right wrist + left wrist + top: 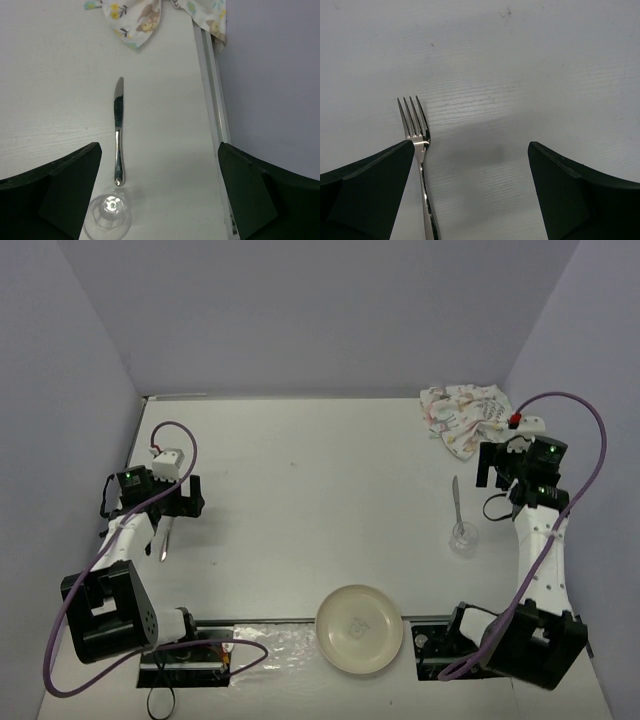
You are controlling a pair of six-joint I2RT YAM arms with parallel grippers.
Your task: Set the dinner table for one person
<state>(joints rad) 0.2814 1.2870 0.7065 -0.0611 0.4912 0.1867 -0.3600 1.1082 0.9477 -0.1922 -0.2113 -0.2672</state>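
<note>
As the left gripper (471,144) gapes, the fork (413,120) runs off-frame below.

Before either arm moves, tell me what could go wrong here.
1. The fork lies below the open left gripper, well off centre. Closing from here would catch only air instead of gripping it.
2. The glass stands right at the handle end of the knife, below the open right gripper. Reaching for the knife could knock the glass over.
</note>
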